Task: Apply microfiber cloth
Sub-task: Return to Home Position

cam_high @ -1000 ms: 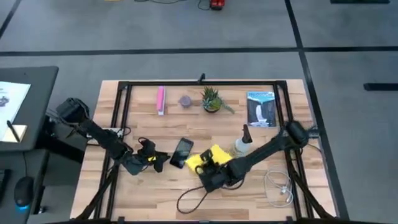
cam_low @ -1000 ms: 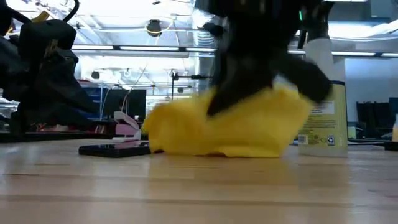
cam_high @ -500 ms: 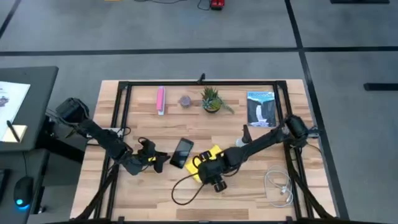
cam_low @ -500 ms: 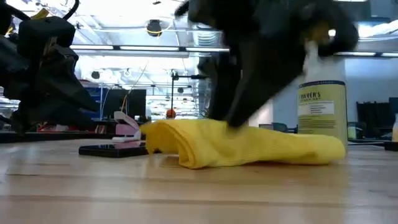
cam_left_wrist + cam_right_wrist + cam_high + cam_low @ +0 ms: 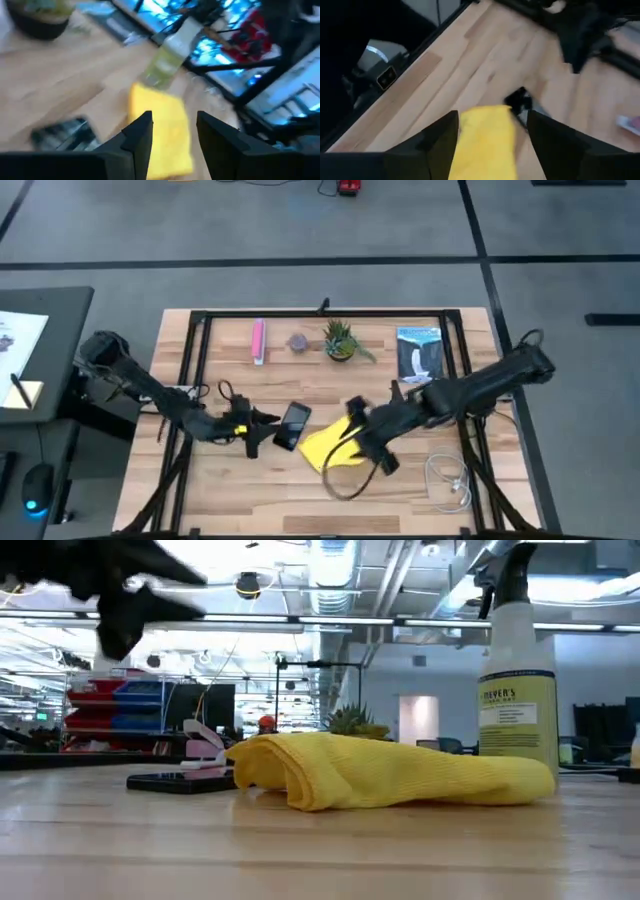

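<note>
The yellow microfiber cloth (image 5: pixel 325 448) lies folded on the table (image 5: pixel 300 500), its underside flat on the wood, as the low view shows (image 5: pixel 390 772). A black phone (image 5: pixel 293 425) lies just left of it. My right gripper (image 5: pixel 492 122) hangs open above the cloth's right part (image 5: pixel 482 135) and touches nothing; it is out of the low view. My left gripper (image 5: pixel 172 122) is open too, raised left of the phone (image 5: pixel 60 132) and facing the cloth (image 5: pixel 162 125). In the low view it shows as a dark blur (image 5: pixel 120 580).
A spray bottle (image 5: pixel 517 690) stands right of the cloth, behind my right arm. Along the far side are a pink bar (image 5: pixel 258 340), a small plant (image 5: pixel 340 340) and a blue-white booklet (image 5: pixel 420 355). A white cable (image 5: pixel 450 480) lies near the front.
My right gripper has let go of the cloth, risen and drawn back toward the table's right and far side. The cloth, held bunched up a second ago, has sunk onto the table and lies low and folded. My left gripper has lifted and edged toward the phone.
</note>
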